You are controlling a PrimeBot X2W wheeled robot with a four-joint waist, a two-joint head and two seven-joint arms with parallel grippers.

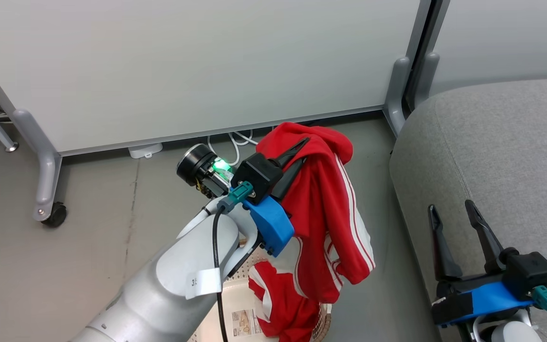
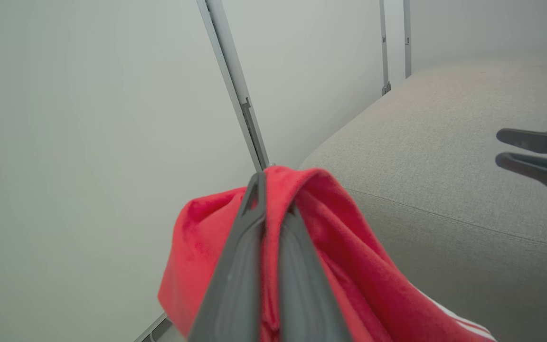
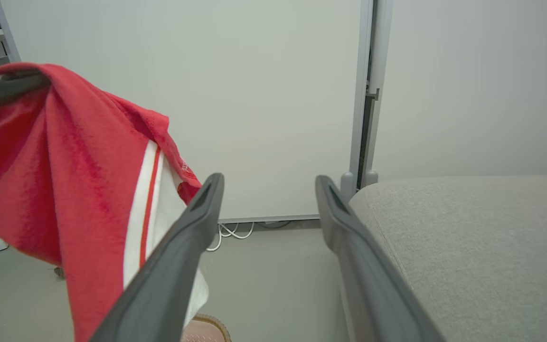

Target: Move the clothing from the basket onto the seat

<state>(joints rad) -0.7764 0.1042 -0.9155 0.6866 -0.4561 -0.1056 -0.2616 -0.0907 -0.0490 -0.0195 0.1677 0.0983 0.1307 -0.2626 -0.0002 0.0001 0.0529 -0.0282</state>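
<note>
Grey floor, white partition panels behind. Red garment point(image 1: 321, 204) hangs from my left gripper point(image 1: 304, 151), fingers pressed together on its top fold. Its long axis drops straight down below the fingers, hem near the basket point(image 1: 235, 294) under that wrist. Second red garment point(image 1: 278, 304) lies in the basket, lower again. Seat point(image 1: 492, 152) lies to the right of the left gripper, close, apart from the cloth. Right gripper point(image 1: 450, 206) is spread wide and empty over the seat's near edge. Left arm has the load, so I judge the right gripper comes over to grip the garment next.

forearm point(image 1: 159, 294) pale grey | wrist mount point(image 1: 271, 225) blue | claw fingers point(image 1: 482, 230) dark | cable point(image 1: 214, 242) black
</note>
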